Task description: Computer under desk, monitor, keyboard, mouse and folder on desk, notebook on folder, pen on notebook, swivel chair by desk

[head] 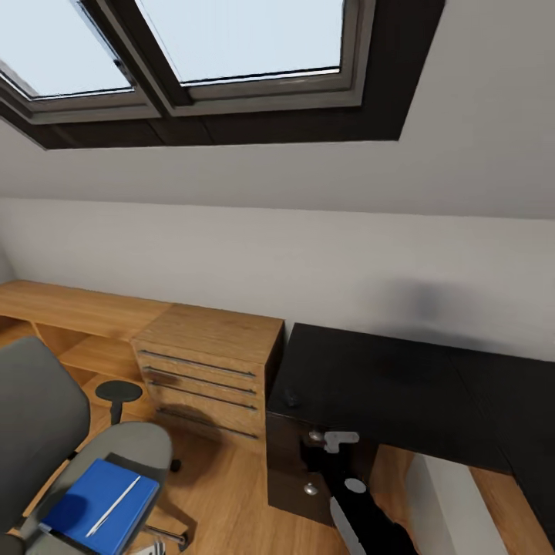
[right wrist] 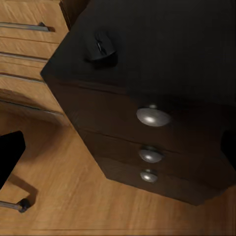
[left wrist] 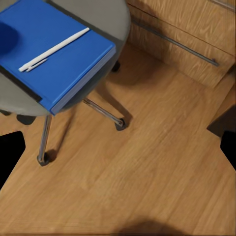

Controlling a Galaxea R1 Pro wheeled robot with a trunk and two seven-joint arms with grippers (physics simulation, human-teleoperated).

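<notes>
At the near left, the folder is lying on the swivel chair with a white pen on top. Further right, the mouse is resting at the left near corner of the counter. The jaws are wide open. If the folder is being tilted, the pen could be rolled off; the castored chair could be pushed away.

The counter top is bare but for the mouse near its front left corner, so there is wide room across it. Left of it a wooden cabinet stands close, and the chair with the folder and pen crowds the floor beside that
</notes>
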